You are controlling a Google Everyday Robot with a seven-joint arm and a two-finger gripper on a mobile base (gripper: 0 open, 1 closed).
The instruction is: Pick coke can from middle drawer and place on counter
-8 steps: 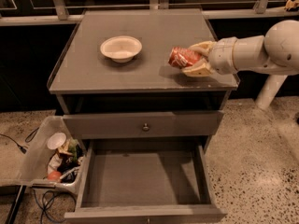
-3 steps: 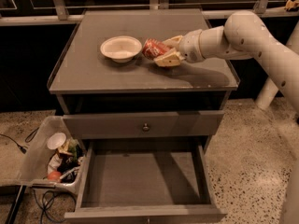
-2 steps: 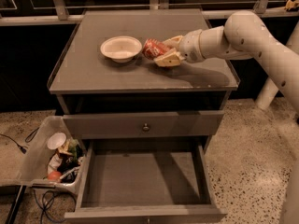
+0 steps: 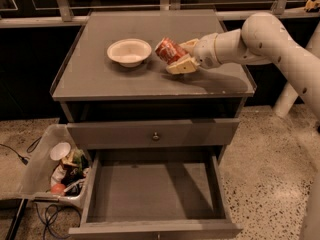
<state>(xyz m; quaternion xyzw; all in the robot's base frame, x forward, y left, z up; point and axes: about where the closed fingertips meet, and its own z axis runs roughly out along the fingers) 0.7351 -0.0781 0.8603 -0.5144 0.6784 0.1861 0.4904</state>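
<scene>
The red coke can (image 4: 168,49) is tilted and between the opening fingers of my gripper (image 4: 179,56), just above the grey counter (image 4: 95,79), right of the white bowl (image 4: 129,51). My gripper reaches in from the right and is opening around the can. The middle drawer (image 4: 155,186) is pulled out below, its grey floor bare.
A closed drawer front with a round knob (image 4: 155,135) sits above the open drawer. A clear bin of clutter (image 4: 59,169) stands on the floor at the left of the cabinet. A rail and dark panels run behind the counter.
My gripper carried the can leftward over the counter, from the right side to just beside the white bowl. In the last second it has barely moved.
</scene>
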